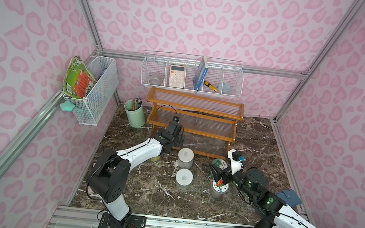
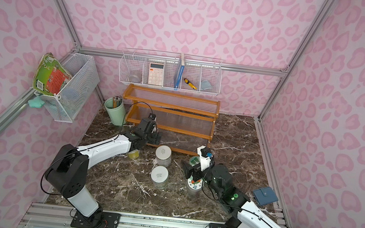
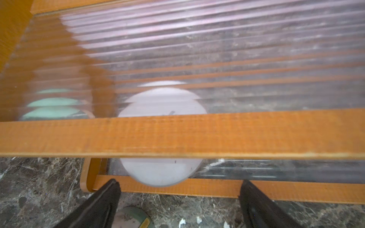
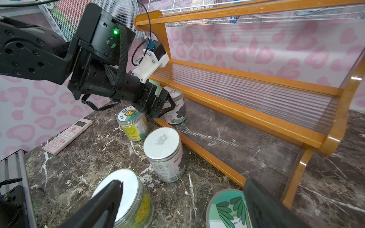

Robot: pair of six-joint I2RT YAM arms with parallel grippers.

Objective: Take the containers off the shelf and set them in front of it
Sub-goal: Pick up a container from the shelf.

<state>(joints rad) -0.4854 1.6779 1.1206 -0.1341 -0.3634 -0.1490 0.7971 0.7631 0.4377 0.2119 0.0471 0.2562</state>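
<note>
**Jar on bottom tier, left gripper lined up**

Left gripper [image 3: 180, 183] is spread wide. White-lid jar [image 3: 161, 171] sits on the shelf [image 3: 177, 136] bottom tier, just ahead of the fingertips. Probably not between them yet; view's blurred. Right gripper [image 4: 183, 182] is wide too, empty, just above green-leaf jar [image 4: 227, 209]. Other jars [image 1: 184, 176] stand nearby on the dark marble tabletop [image 1: 144, 196]. Pink spotted walls [image 1: 211, 17].

You see 3 walls [image 1: 188, 14] of pink leopard print, joined by aluminium rails [image 1: 85, 7]. The floor [image 1: 144, 196] is dark brown marble, white-veined. A long wire basket [image 1: 154, 67] hangs at the back, a mesh basket [image 1: 102, 91] on the left.
</note>
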